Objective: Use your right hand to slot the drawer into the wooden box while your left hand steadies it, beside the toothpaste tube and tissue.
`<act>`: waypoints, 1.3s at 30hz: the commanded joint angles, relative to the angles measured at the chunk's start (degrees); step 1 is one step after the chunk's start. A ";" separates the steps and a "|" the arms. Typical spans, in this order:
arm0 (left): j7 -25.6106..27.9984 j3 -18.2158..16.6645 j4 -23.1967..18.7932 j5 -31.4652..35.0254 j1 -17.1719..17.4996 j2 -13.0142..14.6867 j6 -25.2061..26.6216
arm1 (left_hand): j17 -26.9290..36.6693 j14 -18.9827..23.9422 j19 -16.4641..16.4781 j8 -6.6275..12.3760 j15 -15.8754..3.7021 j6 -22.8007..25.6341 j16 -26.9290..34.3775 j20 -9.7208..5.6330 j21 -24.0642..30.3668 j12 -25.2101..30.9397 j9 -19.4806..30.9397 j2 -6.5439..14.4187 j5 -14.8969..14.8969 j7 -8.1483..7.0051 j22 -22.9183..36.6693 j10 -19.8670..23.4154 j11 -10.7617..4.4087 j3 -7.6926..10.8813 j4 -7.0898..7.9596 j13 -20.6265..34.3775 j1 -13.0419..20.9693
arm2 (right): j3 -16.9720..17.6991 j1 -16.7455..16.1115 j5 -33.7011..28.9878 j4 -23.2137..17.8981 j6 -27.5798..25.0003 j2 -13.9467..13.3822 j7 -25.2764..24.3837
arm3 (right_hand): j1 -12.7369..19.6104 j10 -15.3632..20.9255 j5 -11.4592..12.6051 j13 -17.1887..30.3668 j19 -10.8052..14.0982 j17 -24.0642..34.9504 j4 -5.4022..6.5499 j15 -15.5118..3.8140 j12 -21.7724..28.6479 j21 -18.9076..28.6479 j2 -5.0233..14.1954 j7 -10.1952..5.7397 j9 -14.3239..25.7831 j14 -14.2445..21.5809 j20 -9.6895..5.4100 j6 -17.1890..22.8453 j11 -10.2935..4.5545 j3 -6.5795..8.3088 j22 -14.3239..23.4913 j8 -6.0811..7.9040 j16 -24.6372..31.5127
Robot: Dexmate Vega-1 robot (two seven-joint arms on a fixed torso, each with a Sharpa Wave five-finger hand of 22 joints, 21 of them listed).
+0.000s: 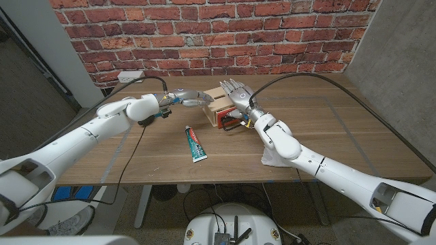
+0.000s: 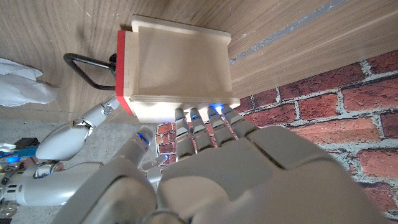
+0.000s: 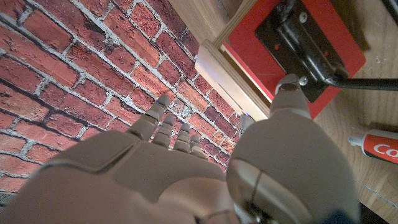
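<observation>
Right hand (image 1: 235,90), fingers spread, is at the front of the box (image 1: 219,107); the left hand (image 1: 193,99) is pressed against its far end. The red drawer (image 3: 292,46) should be pushed squarely while the box is braced.

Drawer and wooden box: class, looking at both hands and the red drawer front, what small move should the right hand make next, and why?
Probably a short push on the drawer with the right hand. The red front looks nearly flush with the wooden box, the thumb is at the black handle, and the left hand has fingertips on the box's side to brace it.
</observation>
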 commanded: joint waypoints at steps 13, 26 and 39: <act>0.24 -0.21 -1.26 0.06 0.87 0.18 0.75 | 0.18 0.47 0.59 0.10 -4.84 0.56 0.20 -9.73 0.20 0.07 0.12 3.92 -0.14 -0.17 0.13 0.64 0.07 0.47 0.26 0.10 -0.40 | -3.00 4.40 0.82 4.93 0.33 3.10 -1.43 | -0.56 0.23 0.65 0.09 0.46 0.13 0.30 0.33 0.27 0.08 0.00 -0.42 0.05 0.33 0.24 0.13 -0.29 0.13 0.03 0.25 0.31; 0.05 0.04 -0.64 0.22 0.32 -0.09 0.29 | 0.18 0.49 0.56 0.08 -4.86 0.59 0.18 -9.73 0.16 0.04 0.12 3.91 -0.15 -0.24 0.13 0.64 0.09 0.60 0.28 0.10 -0.43 | -3.90 5.72 1.70 6.74 0.10 3.19 -2.76 | -0.66 0.34 0.96 0.10 0.68 0.11 0.34 0.33 0.24 0.09 0.16 -0.66 0.04 0.54 0.34 0.28 -0.44 0.18 0.03 0.18 0.37; 0.26 0.23 -0.42 0.33 0.19 -0.32 -0.03 | 0.18 0.51 0.56 0.08 -4.86 0.67 0.17 -9.72 0.14 0.04 0.13 3.90 -0.15 -0.25 0.13 0.74 0.02 0.72 0.30 0.11 -0.46 | -4.69 6.12 1.90 7.84 -1.41 3.83 -3.72 | -0.69 0.44 1.20 0.11 0.92 0.08 0.33 0.28 0.23 0.11 0.26 -0.74 0.03 0.75 0.38 0.55 -0.57 0.23 0.04 0.19 0.44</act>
